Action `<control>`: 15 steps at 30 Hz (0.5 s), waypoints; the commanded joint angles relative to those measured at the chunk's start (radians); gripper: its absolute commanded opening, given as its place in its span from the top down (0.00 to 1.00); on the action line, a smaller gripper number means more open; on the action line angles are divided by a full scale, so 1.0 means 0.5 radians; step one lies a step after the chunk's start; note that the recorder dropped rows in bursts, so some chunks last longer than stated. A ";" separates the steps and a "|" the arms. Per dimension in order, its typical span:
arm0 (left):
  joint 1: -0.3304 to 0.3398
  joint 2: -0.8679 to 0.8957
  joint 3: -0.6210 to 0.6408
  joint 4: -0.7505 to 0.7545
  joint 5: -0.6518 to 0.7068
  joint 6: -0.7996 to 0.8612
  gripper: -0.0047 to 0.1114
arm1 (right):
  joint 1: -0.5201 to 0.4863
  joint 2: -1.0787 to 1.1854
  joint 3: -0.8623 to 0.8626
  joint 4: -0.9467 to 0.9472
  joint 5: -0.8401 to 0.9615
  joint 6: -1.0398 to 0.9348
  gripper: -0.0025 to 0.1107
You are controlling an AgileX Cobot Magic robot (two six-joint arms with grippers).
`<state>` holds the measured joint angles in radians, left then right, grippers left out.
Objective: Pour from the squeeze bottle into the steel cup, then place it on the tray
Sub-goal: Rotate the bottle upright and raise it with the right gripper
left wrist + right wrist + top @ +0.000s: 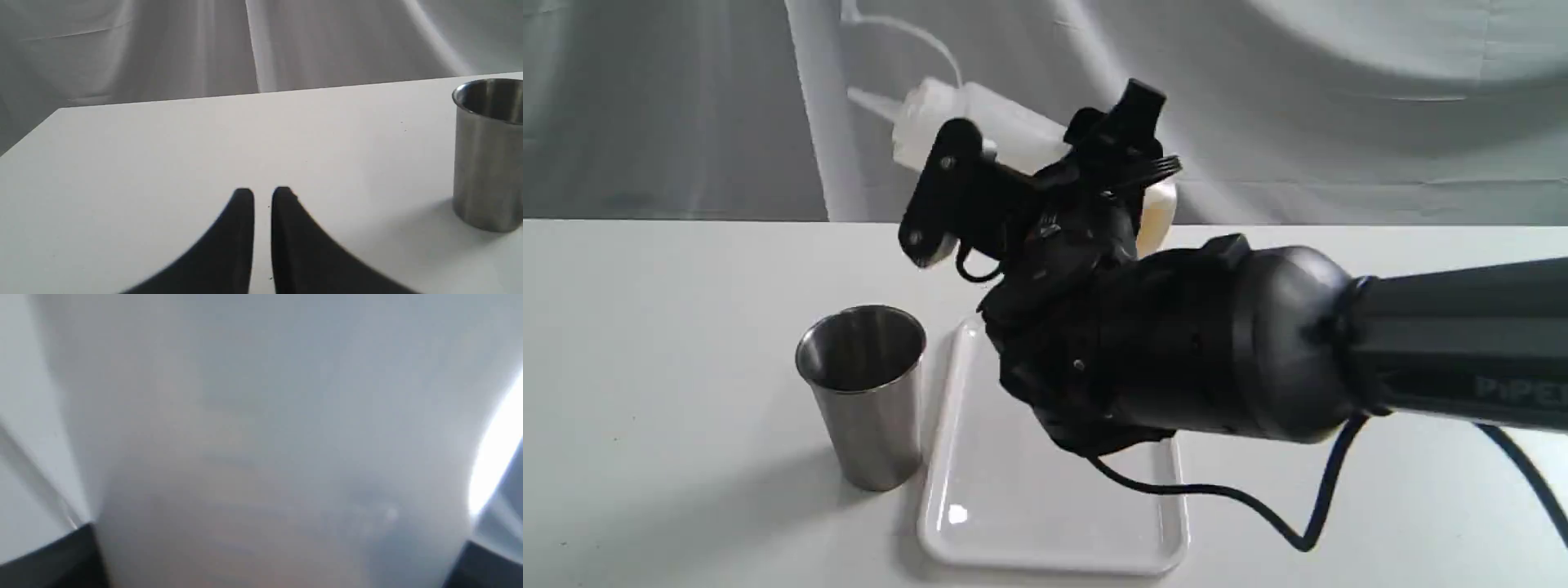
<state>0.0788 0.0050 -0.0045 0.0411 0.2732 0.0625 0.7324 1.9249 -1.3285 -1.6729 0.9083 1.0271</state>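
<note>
The squeeze bottle (1005,122) hangs in the air, tipped nearly level, its nozzle (870,100) pointing left and sitting well above and slightly behind the steel cup (866,392). Amber liquid shows at the bottle's base end. My right gripper (1037,151) is shut on the bottle's body; in the right wrist view the blurred bottle (261,437) fills the picture between the gripper (269,559) fingers. The cup stands upright on the table, just left of the white tray (1045,523). My left gripper (263,196) holds nothing, its fingers almost together, left of the cup (488,155).
The right arm and its black cable (1258,506) reach over the tray from the right. A grey cloth backdrop (1339,98) hangs behind the white table (645,367). The table's far edge runs behind the bottle.
</note>
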 commanded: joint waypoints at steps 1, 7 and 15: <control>-0.005 -0.010 0.009 0.005 -0.014 -0.004 0.89 | 0.001 -0.117 -0.021 -0.034 -0.013 0.524 0.98; -0.005 -0.010 0.009 0.005 -0.014 -0.004 0.89 | 0.001 -0.268 0.076 -0.082 -0.017 1.402 0.98; -0.005 -0.010 0.009 0.005 -0.014 -0.004 0.89 | -0.004 -0.489 0.358 -0.143 -0.023 1.958 0.98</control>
<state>0.0788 0.0050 -0.0045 0.0411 0.2732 0.0625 0.7324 1.7141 -1.1719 -1.7005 0.8851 1.9474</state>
